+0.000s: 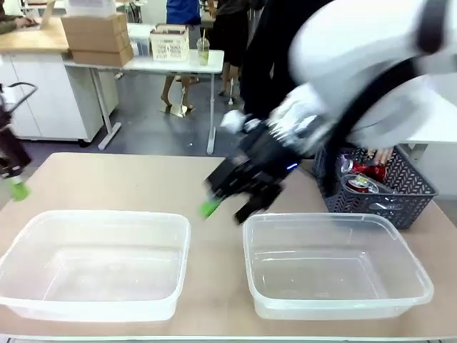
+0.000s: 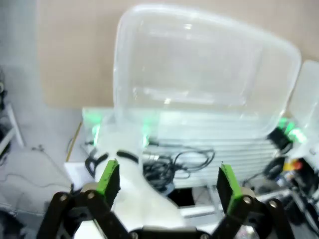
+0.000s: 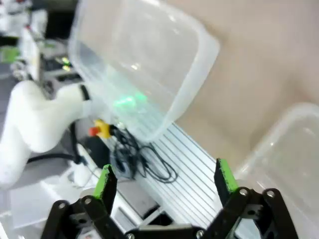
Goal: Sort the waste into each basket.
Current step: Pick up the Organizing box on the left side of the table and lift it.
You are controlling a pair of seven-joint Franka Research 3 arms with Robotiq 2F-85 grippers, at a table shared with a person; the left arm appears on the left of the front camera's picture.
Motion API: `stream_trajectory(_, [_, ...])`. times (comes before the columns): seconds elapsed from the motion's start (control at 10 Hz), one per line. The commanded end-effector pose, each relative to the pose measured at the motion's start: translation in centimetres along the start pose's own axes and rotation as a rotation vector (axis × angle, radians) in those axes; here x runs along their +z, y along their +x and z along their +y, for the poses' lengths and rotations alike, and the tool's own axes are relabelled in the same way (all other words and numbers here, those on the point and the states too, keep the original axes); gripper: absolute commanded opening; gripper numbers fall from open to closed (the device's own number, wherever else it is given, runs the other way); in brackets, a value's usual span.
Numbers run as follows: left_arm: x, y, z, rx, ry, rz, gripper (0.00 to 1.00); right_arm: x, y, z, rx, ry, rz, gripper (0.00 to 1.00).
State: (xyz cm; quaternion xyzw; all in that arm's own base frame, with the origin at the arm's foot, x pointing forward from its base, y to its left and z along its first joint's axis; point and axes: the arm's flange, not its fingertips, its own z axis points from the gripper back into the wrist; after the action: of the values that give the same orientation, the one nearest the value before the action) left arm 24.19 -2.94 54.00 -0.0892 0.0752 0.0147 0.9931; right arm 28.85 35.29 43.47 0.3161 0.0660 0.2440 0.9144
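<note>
Right end effector [image 1: 227,207] — spread, empty — hovers by the far rim of one basket [image 1: 321,217]; left end effector [image 2: 169,183] also spread.

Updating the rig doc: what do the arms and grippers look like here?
The right arm has a glossy white, rounded shell, with what looks like a black cable running down it. The right gripper has black linkage fingers tipped with bright green pads. The left gripper has the same build and colours. No markings are legible.

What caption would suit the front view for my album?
Right gripper hovers open near two empty tubs; cans wait in dark basket.
</note>
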Motion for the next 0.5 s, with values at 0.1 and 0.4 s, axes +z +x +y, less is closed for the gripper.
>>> stream_trajectory(0.1, [0.0,0.0,0.0,0.000,0.000,0.000,1.00,0.0,0.0,0.0,0.000,0.000,0.000,1.00])
stream_trajectory(0.4, [-0.1,-0.3,0.0,-0.030,-0.003,-0.031,1.00,-2.7,2.5,0.9,-0.131,-0.080,0.020,1.00])
